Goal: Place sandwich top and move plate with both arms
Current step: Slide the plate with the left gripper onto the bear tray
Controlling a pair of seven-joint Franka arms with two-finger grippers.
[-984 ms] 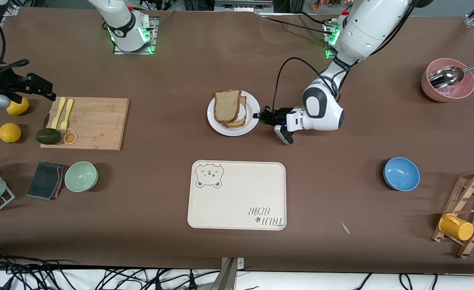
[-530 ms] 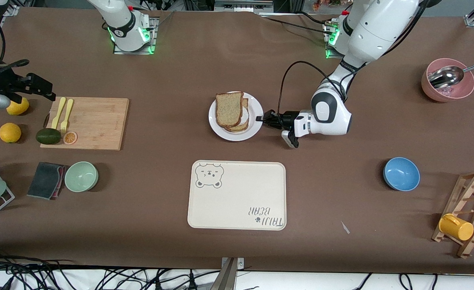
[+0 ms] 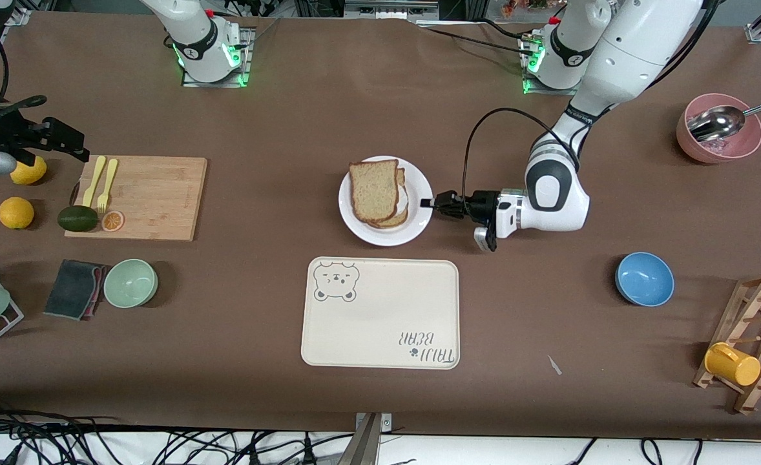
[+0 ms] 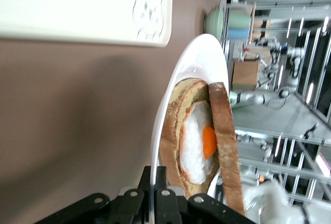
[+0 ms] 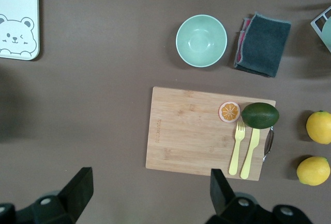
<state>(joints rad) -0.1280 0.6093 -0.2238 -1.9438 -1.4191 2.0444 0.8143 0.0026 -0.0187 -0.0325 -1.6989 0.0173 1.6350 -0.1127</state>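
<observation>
The white plate (image 3: 380, 237) is held up over mid-table, just farther from the front camera than the bear tray. On it the sandwich top (image 3: 374, 190) lies over a bread slice bearing a fried egg (image 4: 199, 141). My left gripper (image 3: 429, 203) is raised at the plate's edge toward the left arm's end, shut on the rim. In the left wrist view the gripper (image 4: 156, 182) pinches the thin white rim (image 4: 199, 53), with the sandwich top (image 4: 227, 151) above the egg. My right gripper (image 3: 82, 147) waits open and empty, high over the cutting board's end; it also shows in the right wrist view (image 5: 151, 177).
The cream bear tray (image 3: 380, 313) lies nearer the camera than the plate. A cutting board (image 3: 138, 197) with cutlery, avocado and lemons, a green bowl (image 3: 130, 282) and a cloth lie toward the right arm's end. A blue bowl (image 3: 644, 278), pink bowl (image 3: 719, 135) and mug rack lie toward the left arm's end.
The left gripper has drawn the plate with the sandwich nearer the front camera, toward the tray, and slightly toward the left arm's end. The right arm has not moved.
</observation>
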